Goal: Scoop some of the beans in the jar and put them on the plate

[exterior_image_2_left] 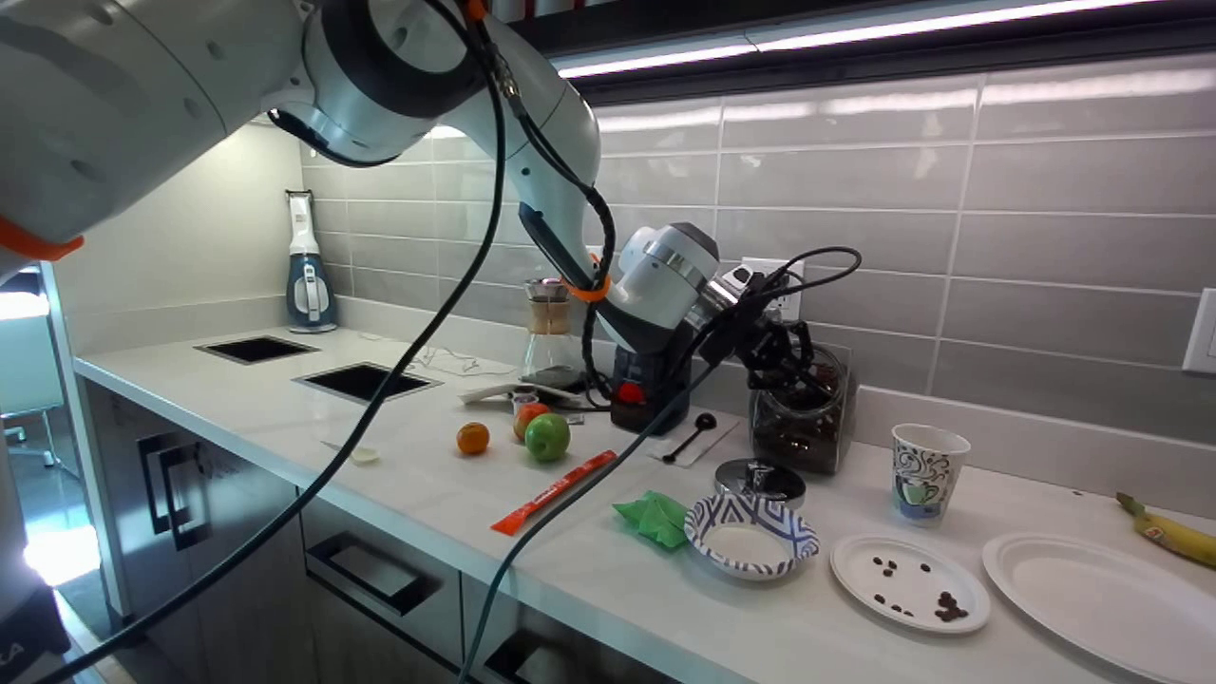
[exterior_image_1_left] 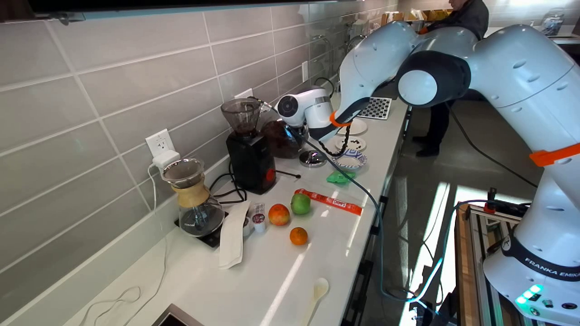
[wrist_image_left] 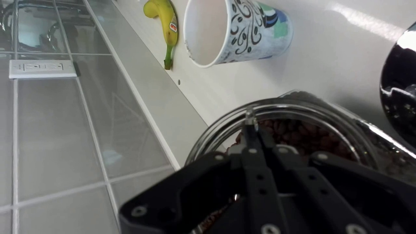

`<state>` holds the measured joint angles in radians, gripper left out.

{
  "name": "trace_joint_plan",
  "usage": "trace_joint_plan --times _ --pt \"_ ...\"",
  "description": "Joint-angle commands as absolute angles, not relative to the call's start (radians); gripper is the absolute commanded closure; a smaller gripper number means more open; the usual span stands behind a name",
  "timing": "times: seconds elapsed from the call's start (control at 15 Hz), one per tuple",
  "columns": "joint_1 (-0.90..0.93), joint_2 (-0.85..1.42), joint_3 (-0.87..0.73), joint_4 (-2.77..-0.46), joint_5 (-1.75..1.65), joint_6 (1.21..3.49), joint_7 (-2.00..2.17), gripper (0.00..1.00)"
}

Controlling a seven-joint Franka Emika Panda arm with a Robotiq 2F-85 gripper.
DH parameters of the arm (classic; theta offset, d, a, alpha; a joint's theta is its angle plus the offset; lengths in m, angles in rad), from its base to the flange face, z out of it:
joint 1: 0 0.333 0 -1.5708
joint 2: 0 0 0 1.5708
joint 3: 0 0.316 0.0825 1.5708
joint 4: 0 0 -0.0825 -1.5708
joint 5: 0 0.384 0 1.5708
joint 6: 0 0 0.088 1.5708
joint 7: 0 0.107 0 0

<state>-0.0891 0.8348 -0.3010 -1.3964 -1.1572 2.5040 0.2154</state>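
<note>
A glass jar (exterior_image_2_left: 803,442) of dark beans (wrist_image_left: 302,133) stands against the wall; the jar also shows in an exterior view (exterior_image_1_left: 282,141), partly behind the arm. My gripper (wrist_image_left: 258,133) is at the jar's open mouth, its fingers close together with nothing seen between them. In an exterior view, the gripper (exterior_image_2_left: 803,369) is at the jar's top and its tips are hard to make out. A black scoop (exterior_image_2_left: 701,425) lies on the counter beside the grinder. A small white plate (exterior_image_2_left: 860,570) bears several beans.
A silver lid (exterior_image_2_left: 760,482) and patterned bowl (exterior_image_2_left: 717,522) stand in front of the jar. A paper cup (exterior_image_2_left: 926,472) stands beside it. A black grinder (exterior_image_1_left: 251,158) is on the other side. A larger white plate (exterior_image_2_left: 1073,579), green wrapper (exterior_image_2_left: 657,518) and red packet (exterior_image_2_left: 554,491) lie on the counter.
</note>
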Motion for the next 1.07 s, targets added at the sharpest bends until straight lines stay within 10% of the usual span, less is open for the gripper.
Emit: trace_joint_plan --times 0.0,1.0 --pt "-0.072 0.864 -0.315 -1.394 -1.221 2.49 0.334 0.99" --pt "-0.017 0.794 -0.258 -1.567 -1.557 2.314 0.72 0.99"
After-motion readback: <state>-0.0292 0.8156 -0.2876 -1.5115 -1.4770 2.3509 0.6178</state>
